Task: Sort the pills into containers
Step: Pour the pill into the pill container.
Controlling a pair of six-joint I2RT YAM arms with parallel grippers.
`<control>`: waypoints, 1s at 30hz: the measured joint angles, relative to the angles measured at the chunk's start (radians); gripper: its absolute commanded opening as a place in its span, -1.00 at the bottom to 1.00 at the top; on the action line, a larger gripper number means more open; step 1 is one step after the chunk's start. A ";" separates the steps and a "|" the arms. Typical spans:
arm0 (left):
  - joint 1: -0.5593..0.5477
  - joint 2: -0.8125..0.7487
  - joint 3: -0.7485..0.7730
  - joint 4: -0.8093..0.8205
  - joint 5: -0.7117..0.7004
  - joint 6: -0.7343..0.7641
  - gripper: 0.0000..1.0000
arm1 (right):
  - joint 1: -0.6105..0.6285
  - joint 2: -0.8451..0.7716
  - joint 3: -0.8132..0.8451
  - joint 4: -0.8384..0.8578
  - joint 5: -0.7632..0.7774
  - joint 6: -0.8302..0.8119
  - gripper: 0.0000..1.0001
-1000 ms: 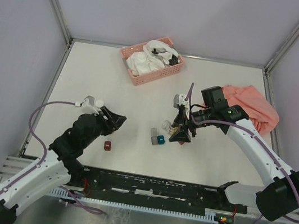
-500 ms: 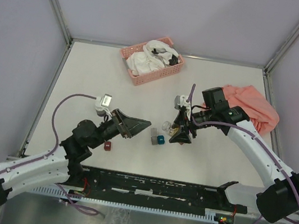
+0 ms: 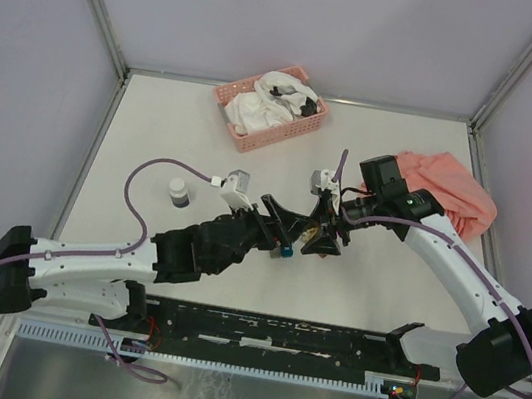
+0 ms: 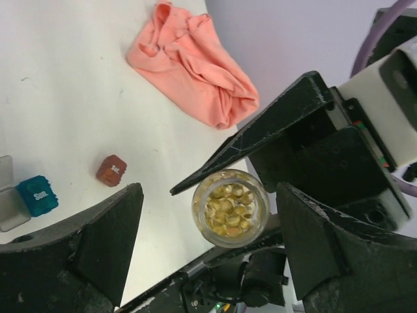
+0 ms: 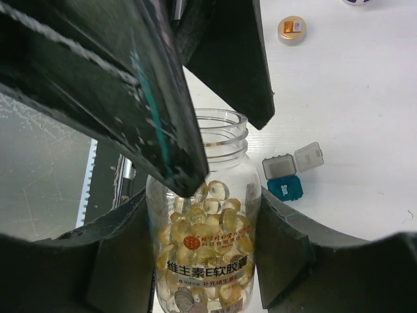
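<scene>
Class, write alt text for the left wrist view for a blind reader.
An uncapped jar of yellow pills, gripped by the right pincer, shows between the left pincer's wide-open fingers. Behind on the white table lie a pink cloth, a dark red box and a teal box.

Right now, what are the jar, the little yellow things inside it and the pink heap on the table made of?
The jar: clear, glossy plastic or glass; you see straight through it. The pills: shiny translucent amber, probably soft gel capsules. The pink heap: matte fabric, going by its folds and creases.
</scene>
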State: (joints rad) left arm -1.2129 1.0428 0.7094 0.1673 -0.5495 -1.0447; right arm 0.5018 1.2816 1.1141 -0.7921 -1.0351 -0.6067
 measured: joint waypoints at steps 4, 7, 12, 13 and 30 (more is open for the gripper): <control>-0.019 0.055 0.045 -0.052 -0.058 -0.027 0.65 | 0.000 0.000 0.000 0.000 0.000 0.000 -0.97; -0.032 0.081 0.072 -0.068 -0.082 -0.042 0.59 | 0.000 0.000 0.000 0.000 0.003 0.000 -0.96; -0.055 0.117 0.098 -0.069 -0.097 -0.066 0.48 | 0.000 -0.006 0.000 0.007 0.005 0.001 -0.96; -0.057 0.121 0.099 -0.069 -0.098 -0.070 0.46 | 0.000 -0.006 0.000 0.010 0.006 0.002 -0.96; -0.064 0.127 0.106 -0.058 -0.095 -0.087 -0.66 | 0.000 -0.019 -0.016 0.034 0.041 0.027 0.01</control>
State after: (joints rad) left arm -1.2770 1.1698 0.8154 0.1097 -0.6441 -1.1320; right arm 0.5018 1.2629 1.0981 -0.7578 -0.9939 -0.5797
